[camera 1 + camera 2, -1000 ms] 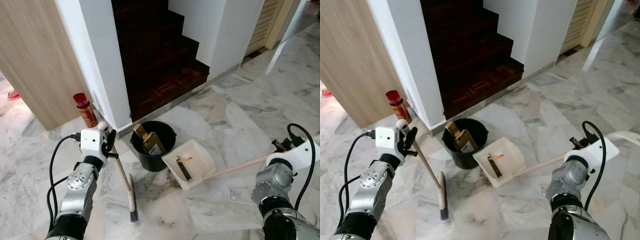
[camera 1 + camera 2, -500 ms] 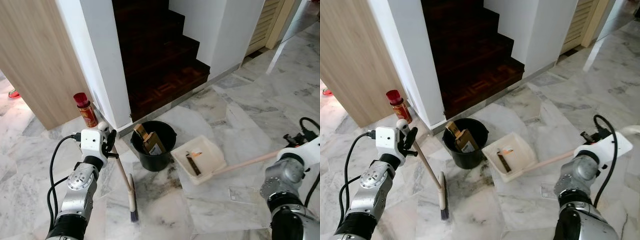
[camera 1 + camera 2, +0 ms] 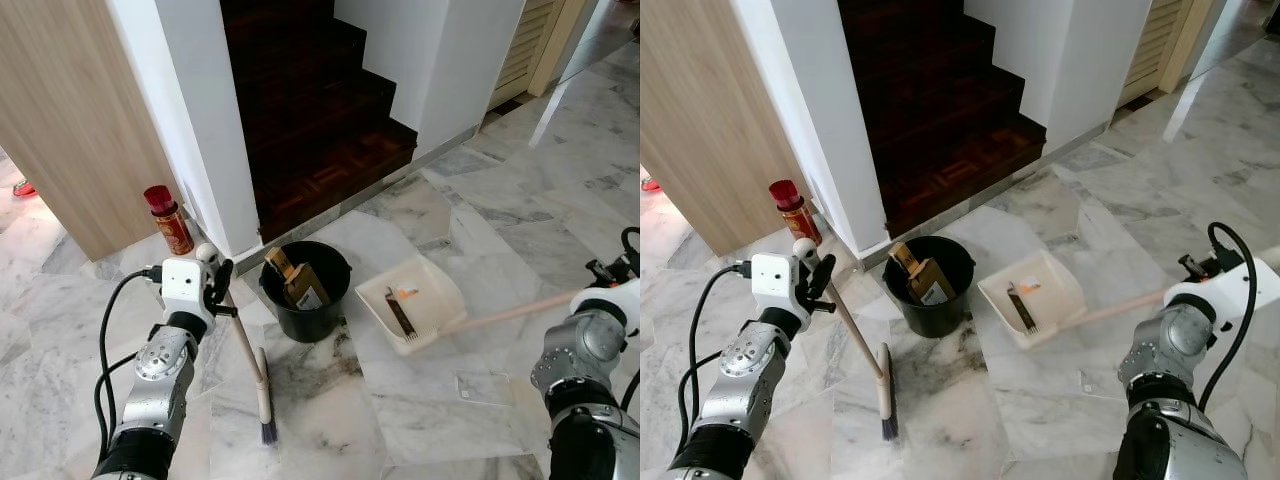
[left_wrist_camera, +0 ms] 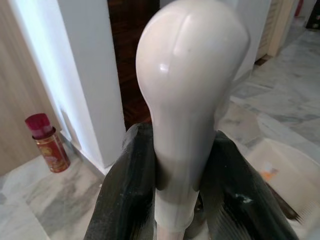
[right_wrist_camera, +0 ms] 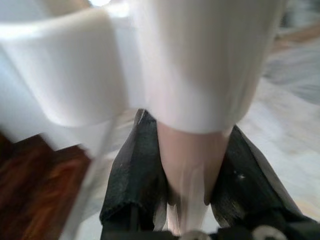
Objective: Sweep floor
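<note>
1. One broom (image 3: 256, 375) stands on the marble floor (image 3: 420, 420), bristles down, left tool (image 4: 170, 200) pinching its handle top
2. Dustpan (image 3: 412, 303) holding debris lies right of the black bucket (image 3: 305, 290); right tool (image 5: 187, 195) clamps its long handle
3. Red can (image 3: 169, 220) stands by the wall

Your left gripper (image 3: 812, 275) clamps the broom (image 3: 866, 365). At the black bucket's (image 3: 932, 290) three o'clock sits the dustpan (image 3: 1030, 298), holding debris.
</note>
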Robot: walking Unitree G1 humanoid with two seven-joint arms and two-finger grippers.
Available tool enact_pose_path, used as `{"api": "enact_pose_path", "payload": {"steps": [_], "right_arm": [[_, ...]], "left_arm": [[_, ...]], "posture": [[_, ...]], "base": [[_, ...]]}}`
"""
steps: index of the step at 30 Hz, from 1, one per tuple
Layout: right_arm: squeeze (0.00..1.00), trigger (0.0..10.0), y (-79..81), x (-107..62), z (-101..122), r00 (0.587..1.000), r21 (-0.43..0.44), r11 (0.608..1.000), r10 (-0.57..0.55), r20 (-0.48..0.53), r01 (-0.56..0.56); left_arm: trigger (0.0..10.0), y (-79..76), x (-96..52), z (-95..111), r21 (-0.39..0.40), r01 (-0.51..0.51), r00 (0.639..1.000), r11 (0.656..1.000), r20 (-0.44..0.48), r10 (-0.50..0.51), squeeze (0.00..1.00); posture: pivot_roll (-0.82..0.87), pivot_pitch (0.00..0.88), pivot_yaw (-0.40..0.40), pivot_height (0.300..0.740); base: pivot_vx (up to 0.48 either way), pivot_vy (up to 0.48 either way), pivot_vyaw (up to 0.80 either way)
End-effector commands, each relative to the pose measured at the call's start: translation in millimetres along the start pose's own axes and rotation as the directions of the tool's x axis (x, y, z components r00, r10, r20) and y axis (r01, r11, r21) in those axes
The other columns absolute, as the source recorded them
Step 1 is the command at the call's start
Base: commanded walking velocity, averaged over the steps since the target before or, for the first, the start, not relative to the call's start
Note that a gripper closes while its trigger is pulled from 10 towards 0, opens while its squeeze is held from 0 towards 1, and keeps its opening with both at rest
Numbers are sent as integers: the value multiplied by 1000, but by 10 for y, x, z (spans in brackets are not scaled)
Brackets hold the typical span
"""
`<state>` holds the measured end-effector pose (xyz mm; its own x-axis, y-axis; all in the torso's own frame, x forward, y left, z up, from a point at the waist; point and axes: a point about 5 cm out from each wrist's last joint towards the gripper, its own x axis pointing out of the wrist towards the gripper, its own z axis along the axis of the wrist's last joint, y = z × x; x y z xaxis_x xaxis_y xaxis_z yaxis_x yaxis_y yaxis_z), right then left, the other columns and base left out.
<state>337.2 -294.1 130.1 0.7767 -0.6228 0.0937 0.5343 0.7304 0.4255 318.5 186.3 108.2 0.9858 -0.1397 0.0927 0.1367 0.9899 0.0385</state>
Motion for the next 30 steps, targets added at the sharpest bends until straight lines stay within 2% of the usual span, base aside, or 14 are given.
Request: {"api": "enact_pose_path", "payload": {"steps": [1, 7, 14, 28, 30], "right_arm": [[0, 10000, 363, 33, 155, 986, 42, 988, 144, 82, -148], [0, 10000, 545, -20, 136, 974, 63, 975, 207, 89, -213], [0, 10000, 780, -156, 5, 936, 21, 936, 349, 52, -350], [0, 10000, 919, -203, -6, 907, 15, 907, 419, 45, -420], [0, 10000, 946, -212, -6, 900, -13, 901, 434, 39, -434]], "left_arm": [[10000, 24, 32, 103, 6, -9, 999, 1000, 48, 9, 0], [10000, 24, 27, 105, 6, -13, 999, 1000, 51, 12, 0], [10000, 4, 20, 93, 12, -5, 999, 1000, 50, 4, 0], [10000, -1, 11, 94, 0, -4, 998, 1000, 55, 4, 0], [10000, -5, 14, 96, 1, -3, 998, 1000, 56, 3, 0]], "posture": [[47, 67, 12, 740], [51, 64, 9, 740], [52, 61, 3, 740], [52, 55, 0, 740], [50, 57, 1, 740]], "base": [[0, 0, 0], [0, 0, 0], [0, 0, 0], [0, 0, 0], [0, 0, 0]]}}
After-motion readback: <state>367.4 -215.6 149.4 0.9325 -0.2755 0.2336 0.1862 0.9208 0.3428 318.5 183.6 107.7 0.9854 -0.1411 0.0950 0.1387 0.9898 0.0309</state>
